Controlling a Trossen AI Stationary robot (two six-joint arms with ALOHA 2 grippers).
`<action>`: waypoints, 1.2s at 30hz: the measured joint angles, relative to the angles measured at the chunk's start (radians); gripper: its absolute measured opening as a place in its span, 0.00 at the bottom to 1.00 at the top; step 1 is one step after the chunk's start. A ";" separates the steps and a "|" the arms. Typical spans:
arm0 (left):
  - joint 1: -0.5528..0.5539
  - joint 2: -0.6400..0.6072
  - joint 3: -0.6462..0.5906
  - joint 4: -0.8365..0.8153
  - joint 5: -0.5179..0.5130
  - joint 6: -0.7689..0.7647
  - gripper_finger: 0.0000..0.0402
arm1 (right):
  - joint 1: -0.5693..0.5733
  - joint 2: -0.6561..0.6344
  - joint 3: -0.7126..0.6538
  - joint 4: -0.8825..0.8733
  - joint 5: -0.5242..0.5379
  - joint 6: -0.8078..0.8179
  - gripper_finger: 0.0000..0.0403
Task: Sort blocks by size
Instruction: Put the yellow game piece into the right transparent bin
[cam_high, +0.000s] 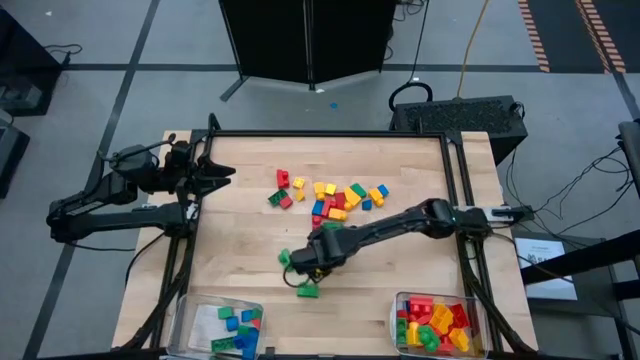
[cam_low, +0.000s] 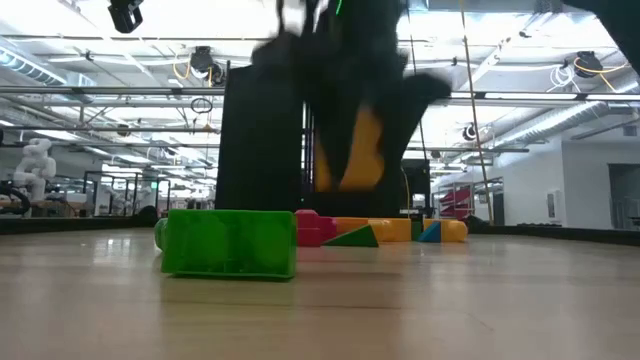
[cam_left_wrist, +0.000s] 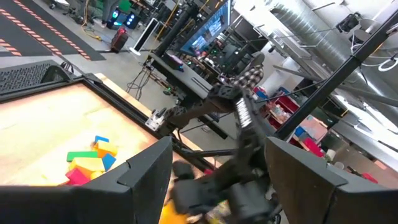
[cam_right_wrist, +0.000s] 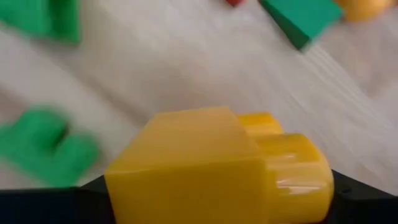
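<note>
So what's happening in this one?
The right arm's end effector is part open around a yellow block and holds it above the table, near two loose green blocks. A mixed pile of blocks lies unsorted mid-table. Two clear bins at the near edge already hold blocks: the left bin blue and green ones, the right bin red, yellow and green. The left arm waits at the table's left side.

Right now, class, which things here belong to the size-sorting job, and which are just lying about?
Belong to the job:
- loose blocks in the table's middle
- green blocks near the right gripper
- yellow block held in that gripper
- two bins holding sorted blocks

Just lying about:
- black case beyond the table
- floor cables
- left gripper, waiting at the table's edge
</note>
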 joint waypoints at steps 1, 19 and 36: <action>0.000 0.000 0.000 0.000 0.000 0.000 0.64 | 0.017 -0.001 0.037 -0.053 0.000 0.002 0.62; 0.005 0.010 0.000 -0.005 0.000 0.006 0.64 | 0.413 -0.166 0.104 -0.180 -0.107 0.803 0.60; 0.005 0.015 0.000 -0.006 -0.085 0.008 0.64 | 0.699 -0.403 -0.331 -0.180 -0.684 1.253 0.61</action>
